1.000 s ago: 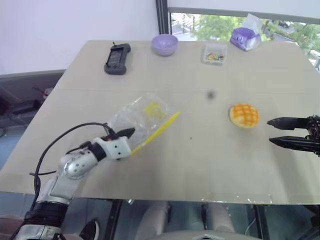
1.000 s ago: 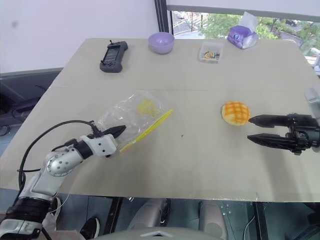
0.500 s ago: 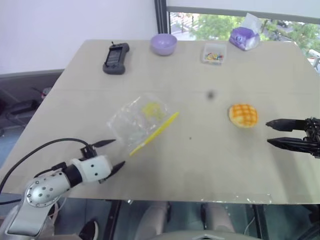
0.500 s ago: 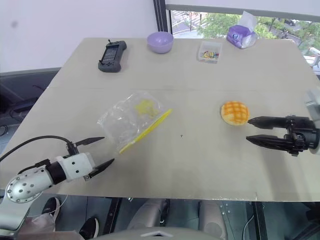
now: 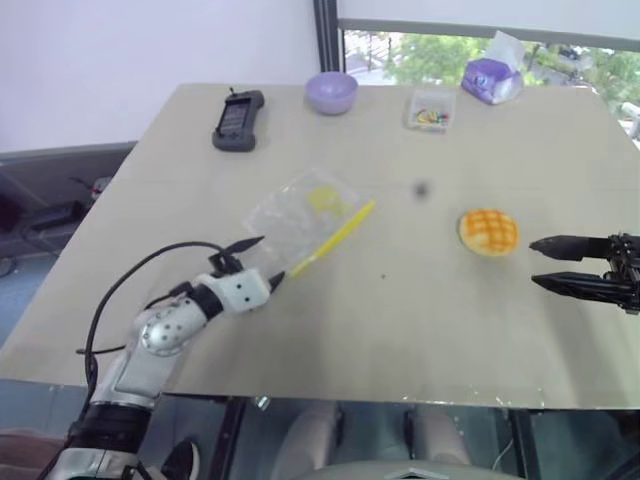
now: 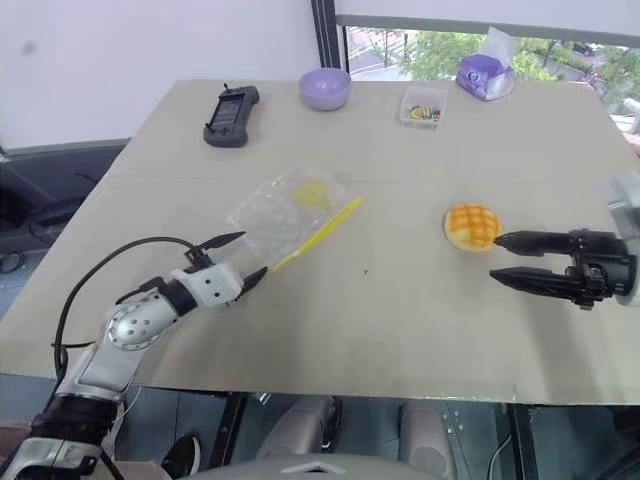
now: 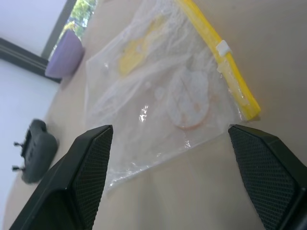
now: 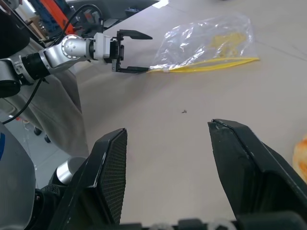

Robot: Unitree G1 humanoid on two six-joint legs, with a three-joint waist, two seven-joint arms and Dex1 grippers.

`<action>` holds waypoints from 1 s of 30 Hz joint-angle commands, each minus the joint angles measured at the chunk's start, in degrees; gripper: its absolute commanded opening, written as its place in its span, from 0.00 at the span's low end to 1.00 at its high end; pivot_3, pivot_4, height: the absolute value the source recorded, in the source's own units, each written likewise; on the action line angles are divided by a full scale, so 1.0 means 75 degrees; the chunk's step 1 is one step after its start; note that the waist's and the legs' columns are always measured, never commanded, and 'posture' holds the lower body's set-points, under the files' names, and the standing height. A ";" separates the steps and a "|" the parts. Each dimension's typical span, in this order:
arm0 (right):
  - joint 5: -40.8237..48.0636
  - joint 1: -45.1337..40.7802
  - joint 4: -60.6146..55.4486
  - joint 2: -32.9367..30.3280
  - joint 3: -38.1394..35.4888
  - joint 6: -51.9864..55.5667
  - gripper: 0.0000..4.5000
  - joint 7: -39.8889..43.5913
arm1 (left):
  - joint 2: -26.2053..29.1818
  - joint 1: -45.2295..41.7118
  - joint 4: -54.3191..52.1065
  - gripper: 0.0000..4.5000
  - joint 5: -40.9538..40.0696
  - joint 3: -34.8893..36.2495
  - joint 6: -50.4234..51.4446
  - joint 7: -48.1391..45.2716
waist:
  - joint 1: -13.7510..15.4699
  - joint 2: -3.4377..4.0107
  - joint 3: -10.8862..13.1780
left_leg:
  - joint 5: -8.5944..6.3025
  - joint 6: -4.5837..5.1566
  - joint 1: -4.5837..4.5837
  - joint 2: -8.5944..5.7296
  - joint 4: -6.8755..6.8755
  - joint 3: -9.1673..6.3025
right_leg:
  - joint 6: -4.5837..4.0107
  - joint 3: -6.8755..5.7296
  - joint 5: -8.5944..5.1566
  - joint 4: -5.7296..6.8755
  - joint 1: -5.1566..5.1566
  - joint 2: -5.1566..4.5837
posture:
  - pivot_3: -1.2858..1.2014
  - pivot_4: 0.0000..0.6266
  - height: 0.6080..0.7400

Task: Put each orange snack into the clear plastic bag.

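left gripper (image 5: 258,262): lower left of frame, jaws spread wide, empty, tips at the bag's near corner. a second ago it was pinched shut on that corner; half a second ago it hung back off the table edge.
right gripper (image 5: 548,263): right edge, jaws parted, empty, just beside the snack; unmoved.
bag (image 5: 305,212): centre left, flat, yellow strip toward the snack.
snack (image 5: 488,231): centre right, well apart from bag.
advice: regrip one film layer near the strip, lift to gape the mouth.
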 commanded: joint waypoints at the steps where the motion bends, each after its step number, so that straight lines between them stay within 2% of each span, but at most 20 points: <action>1: 0.0139 0.0061 -0.0243 -0.0048 -0.0369 -0.0006 0.65 -0.0039 | 0.0086 0.0099 0.0611 0.72 0.0355 -0.0342 0.0060 -0.0013 | -0.0014 0.0004 -0.0003 | 0.0000 0.0000 0.0000 0.0000 -0.0001 0.0000 | 0.0000 0.0000 0.0000 0.0000 -0.0001 0.0000 | 0.52 0.24 1.00; 7: 0.0150 0.0064 -0.0241 -0.0026 -0.0348 -0.0040 0.65 -0.0118 | 0.0145 -0.0149 0.0648 0.06 0.0335 -0.0475 0.0031 0.0035 | -0.0039 0.0037 -0.0029 | 0.0000 0.0000 0.0004 0.0001 0.0000 0.0000 | 0.0001 0.0001 0.0000 0.0001 0.0002 0.0001 | 0.52 0.24 1.00; 8: 0.0133 0.0062 -0.0232 -0.0017 -0.0327 -0.0062 0.65 -0.0123 | 0.0131 -0.0171 0.0609 0.01 0.0303 -0.0448 -0.0011 0.0086 | -0.0039 0.0048 -0.0036 | 0.0000 0.0000 0.0004 0.0000 0.0000 0.0001 | 0.0001 0.0001 0.0000 0.0001 0.0003 0.0000 | 0.52 0.24 1.00; 13: 0.0124 0.0033 -0.0223 0.0018 -0.0279 -0.0106 0.65 -0.0165 | 0.0046 -0.0036 0.0129 0.01 -0.0296 0.0076 0.0020 0.0288 | -0.0057 0.0051 -0.0038 | 0.0000 0.0000 0.0003 0.0001 -0.0001 0.0000 | 0.0001 0.0002 0.0000 0.0002 0.0001 0.0002 | 0.52 0.24 1.00; 19: 0.0084 0.0004 -0.0184 0.0076 -0.0195 -0.0194 0.65 -0.0202 | 0.0242 0.0166 -0.0343 0.01 -0.0978 0.0674 0.0002 0.0187 | -0.0091 -0.0016 0.0003 | 0.0000 0.0000 -0.0013 0.0002 -0.0001 -0.0002 | 0.0000 0.0003 0.0000 -0.0004 -0.0012 0.0002 | 0.52 0.24 1.00; 28: 0.0026 -0.0152 -0.0174 0.0199 0.0024 -0.0262 0.65 -0.0286 | 0.0257 0.0077 -0.0751 0.01 -0.1042 0.0760 0.0059 0.0070 | -0.0073 -0.0056 0.0027 | -0.0001 0.0000 -0.0025 -0.0001 -0.0002 -0.0005 | 0.0001 -0.0002 0.0000 -0.0013 -0.0016 -0.0003 | 0.52 0.24 1.00; 30: 0.0041 -0.0170 -0.0197 0.0230 0.0058 -0.0261 0.65 -0.0316 | 0.0360 0.0168 -0.0662 0.01 -0.0750 0.0700 -0.0027 0.0109 | -0.0075 -0.0059 0.0029 | -0.0001 0.0000 -0.0025 -0.0001 -0.0002 -0.0005 | 0.0001 -0.0001 0.0000 -0.0013 -0.0016 -0.0002 | 0.52 0.24 1.00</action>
